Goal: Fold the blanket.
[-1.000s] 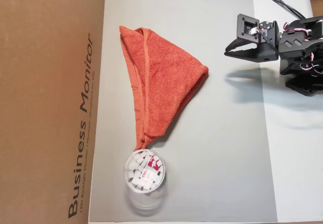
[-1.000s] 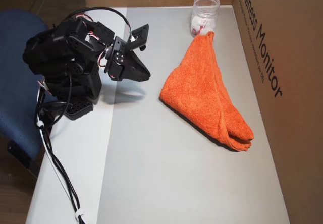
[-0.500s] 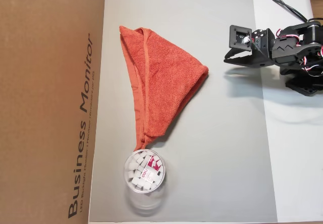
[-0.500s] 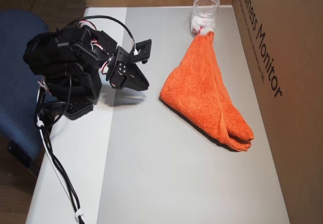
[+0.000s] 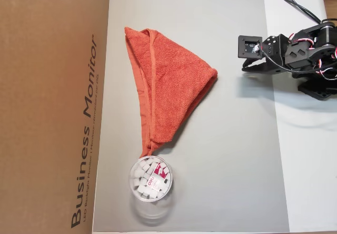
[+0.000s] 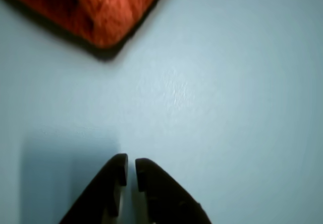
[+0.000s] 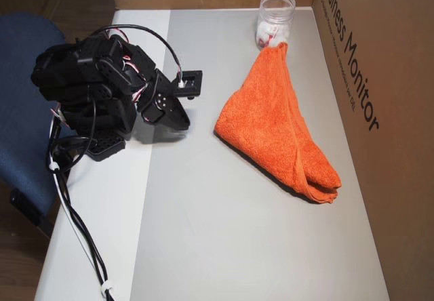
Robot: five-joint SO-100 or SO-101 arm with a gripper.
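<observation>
Lying folded into a rough triangle on the grey tabletop [image 5: 231,155], the blanket [image 5: 171,86] has one corner resting against a clear jar [image 5: 150,178] near a tabletop edge. Well apart, the tool [image 6: 130,171] hangs empty, tips nearly together.

The arm [image 7: 102,91] sat folded back low over its base. Its gripper [image 6: 131,172] pointed down at the surface, fingertips [image 6: 120,166] nearly touching with just a thin slit between, gripping nothing.

Clear jar [image 5: 150,178] on grey mat [image 5: 231,155]; cardboard box [image 5: 47,107] alongside.
</observation>
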